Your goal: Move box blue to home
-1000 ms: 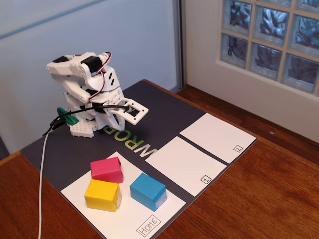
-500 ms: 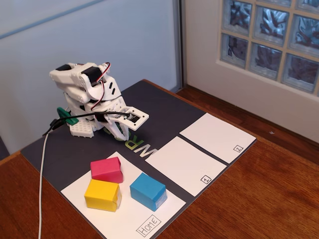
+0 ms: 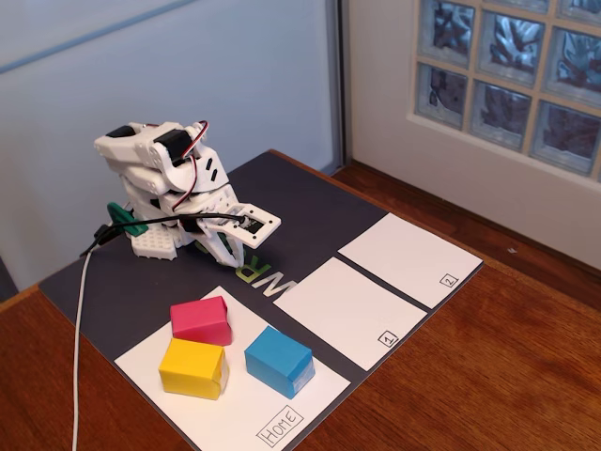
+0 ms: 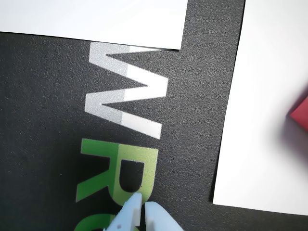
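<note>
The blue box [image 3: 279,361] sits on the white sheet marked "Home" [image 3: 282,425] at the front, beside a yellow box [image 3: 192,368] and a pink box [image 3: 202,320]. The white arm is folded back at the rear of the dark mat, its gripper [image 3: 237,252] low over the mat behind the Home sheet, apart from all boxes. In the wrist view the gripper [image 4: 143,206] is shut and empty, its tips together over the green letters on the mat. A corner of the pink box [image 4: 301,115] shows at the right edge; the blue box is out of that view.
Two more white sheets, marked 1 [image 3: 347,310] and 2 [image 3: 409,258], lie on the dark mat [image 3: 310,202] to the right. A white cable [image 3: 80,329] runs down the left side. A wall and glass-block window stand behind.
</note>
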Tool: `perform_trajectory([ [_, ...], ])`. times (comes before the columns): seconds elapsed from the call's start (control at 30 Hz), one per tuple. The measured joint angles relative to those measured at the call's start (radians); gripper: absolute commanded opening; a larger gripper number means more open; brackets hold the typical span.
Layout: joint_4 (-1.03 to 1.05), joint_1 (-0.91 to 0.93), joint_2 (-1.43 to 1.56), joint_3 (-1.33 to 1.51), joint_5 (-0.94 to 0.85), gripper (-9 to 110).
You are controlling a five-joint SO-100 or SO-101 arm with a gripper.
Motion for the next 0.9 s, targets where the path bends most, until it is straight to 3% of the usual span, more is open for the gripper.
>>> perform_trajectory([
  [0.9, 0.012, 0.0, 0.002, -0.003, -0.026, 0],
])
